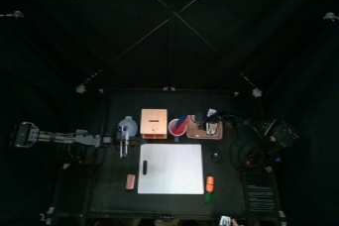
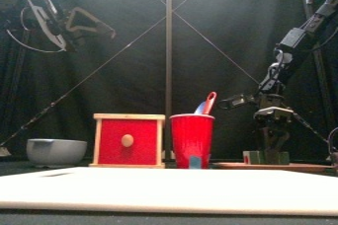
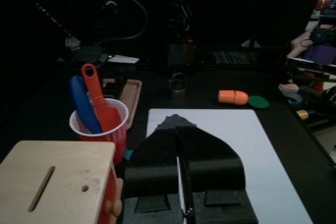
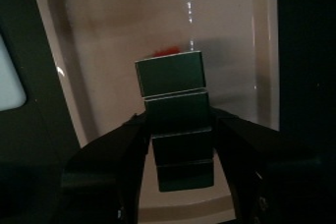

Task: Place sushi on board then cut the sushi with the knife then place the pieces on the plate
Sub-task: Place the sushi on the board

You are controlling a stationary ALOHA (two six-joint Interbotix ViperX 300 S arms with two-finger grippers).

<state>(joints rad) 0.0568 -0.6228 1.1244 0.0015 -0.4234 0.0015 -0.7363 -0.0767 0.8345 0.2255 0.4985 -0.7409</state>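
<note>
Right gripper [image 4: 180, 122] hangs over the sushi roll [image 4: 172, 81] with its jaws spread, one on each side of the roll's near end, holding nothing. The roll's dark green blocks lie end to end on the pink tray [image 4: 105, 31], their long axis pointing straight away from the gripper along the tray's length. The red cup [image 1: 176, 127] stands just left of the tray, and the white cutting board [image 1: 172, 169] lies in front of it. The left gripper [image 3: 182, 122], clenched on nothing, is well left of the tray.

The dark green sushi roll [image 4: 175, 95] is lying flat on the pink plate [image 4: 105, 31] at my worktop's [image 1: 119, 202] back right. The white board [image 1: 172, 169] is lying front and centre. The blue knife [image 3: 81, 102] is standing handle-up in the red cup [image 3: 100, 138] with a red knife [image 3: 94, 88].
</note>
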